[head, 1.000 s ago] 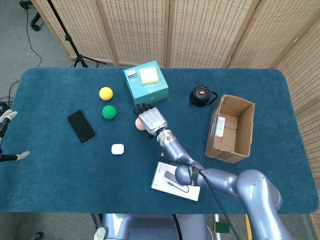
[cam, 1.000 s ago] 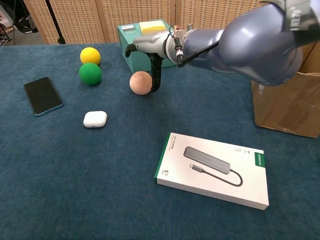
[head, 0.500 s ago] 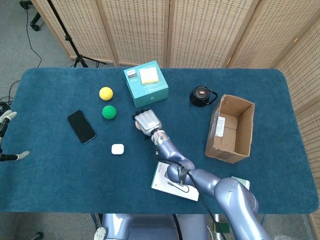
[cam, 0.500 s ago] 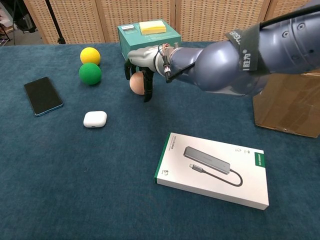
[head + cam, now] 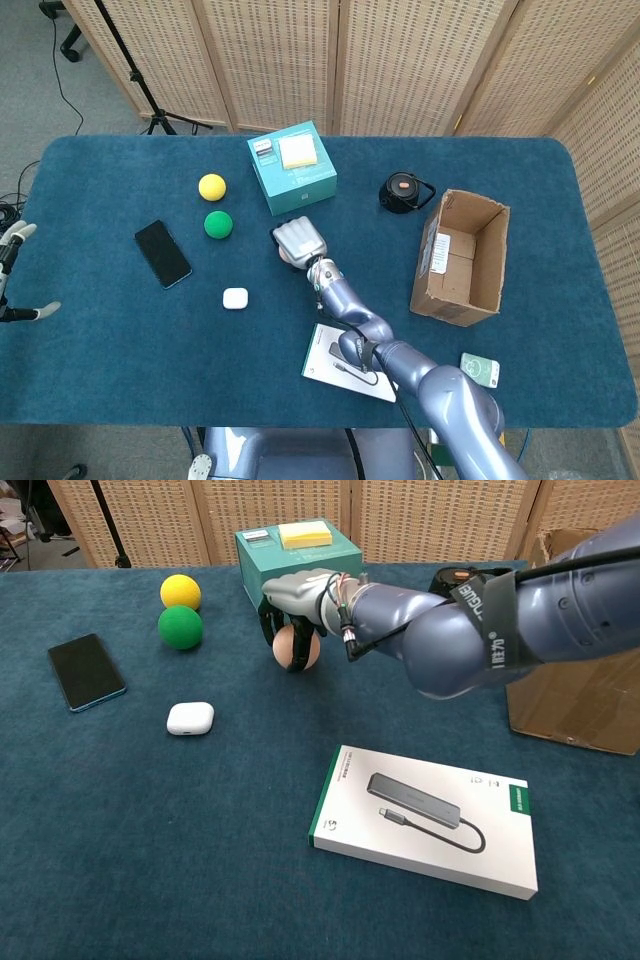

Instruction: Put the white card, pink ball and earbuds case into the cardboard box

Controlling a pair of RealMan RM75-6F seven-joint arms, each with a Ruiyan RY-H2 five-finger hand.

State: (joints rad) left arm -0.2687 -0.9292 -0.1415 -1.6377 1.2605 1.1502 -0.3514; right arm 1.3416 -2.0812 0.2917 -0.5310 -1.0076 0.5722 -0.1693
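Observation:
My right hand (image 5: pixel 297 241) (image 5: pixel 292 592) grips the pink ball (image 5: pixel 304 652), fingers curled around it just in front of the teal box; the head view hides the ball under the hand. The white earbuds case (image 5: pixel 235 298) (image 5: pixel 190 718) lies on the blue table, left of and nearer than the hand. A small white-and-green card (image 5: pixel 481 370) lies near the front right. The cardboard box (image 5: pixel 460 256) (image 5: pixel 575 695) lies open at the right. Only spread fingertips of my left hand (image 5: pixel 14 240) show, over the table's left edge, holding nothing.
A teal box (image 5: pixel 292 167) with a yellow pad stands behind the hand. Yellow ball (image 5: pixel 211 186), green ball (image 5: pixel 218 224) and black phone (image 5: pixel 163 253) lie to the left. A black round item (image 5: pixel 403 192) sits near the cardboard box. A white hub package (image 5: pixel 425 818) lies in front.
My right hand came down over the pink ball and its fingers closed around it; the ball shifted slightly right. The arm pulled back, uncovering the card at the front right.

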